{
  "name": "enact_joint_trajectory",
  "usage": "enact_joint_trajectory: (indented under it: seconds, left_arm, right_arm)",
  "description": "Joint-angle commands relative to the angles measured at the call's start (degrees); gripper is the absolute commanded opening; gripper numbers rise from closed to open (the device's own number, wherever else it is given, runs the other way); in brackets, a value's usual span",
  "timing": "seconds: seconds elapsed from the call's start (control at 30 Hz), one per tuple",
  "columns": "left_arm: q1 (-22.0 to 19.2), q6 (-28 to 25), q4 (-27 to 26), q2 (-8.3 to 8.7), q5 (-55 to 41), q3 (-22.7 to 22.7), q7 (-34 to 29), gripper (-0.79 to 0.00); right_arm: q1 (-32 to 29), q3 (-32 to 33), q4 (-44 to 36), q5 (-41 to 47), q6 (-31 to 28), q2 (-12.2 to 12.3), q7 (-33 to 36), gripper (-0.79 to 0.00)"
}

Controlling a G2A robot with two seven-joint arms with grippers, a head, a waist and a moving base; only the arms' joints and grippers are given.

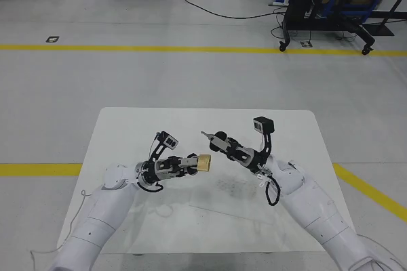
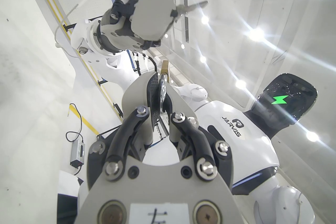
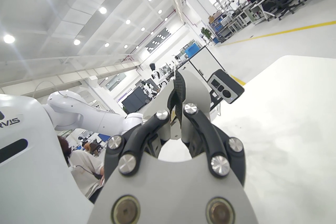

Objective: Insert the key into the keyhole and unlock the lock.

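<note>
Above the middle of the white table (image 1: 122, 129), my left gripper (image 1: 192, 163) is shut on a brass padlock (image 1: 203, 162). In the left wrist view the left gripper (image 2: 160, 79) pinches the lock's metal shackle, and the brass body (image 2: 165, 66) sticks out past the fingertips. My right gripper (image 1: 217, 141) is shut on a silver key (image 1: 207, 134), held a short way beyond the padlock and apart from it. The left wrist view shows this key (image 2: 193, 6) jutting from the right gripper's closed fingers (image 2: 173, 13). In its own view the right gripper (image 3: 178, 79) has its pads pressed together.
Both arms hover over the table's centre, with bare tabletop (image 1: 271, 223) around and below them. A black wheeled cart (image 1: 325, 24) and cables stand on the floor beyond the table's far right. Yellow floor lines (image 1: 122, 47) run past the table.
</note>
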Motion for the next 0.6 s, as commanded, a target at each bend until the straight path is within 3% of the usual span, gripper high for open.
enact_joint_trajectory:
  seconds: [0.0, 0.23, 0.57]
  left_arm:
    - [-0.1, -0.1, 0.1, -0.08, 0.2, 0.1, 0.6, -0.785]
    - [0.3, 0.1, 0.5, -0.01, -1.2, -1.8, 2.8, -0.785]
    - [0.9, -1.9, 0.3, 0.28, -0.1, -3.7, 4.2, -0.785]
  right_arm:
    - [0.1, -0.9, -0.7, 0.8, -0.4, -0.1, 2.2, -0.785]
    - [-0.5, -2.2, -2.5, 4.1, -2.7, 0.4, 10.1, -0.785]
    - [-2.3, 0.7, -3.8, 3.6, -3.2, 1.0, 8.7, -0.785]
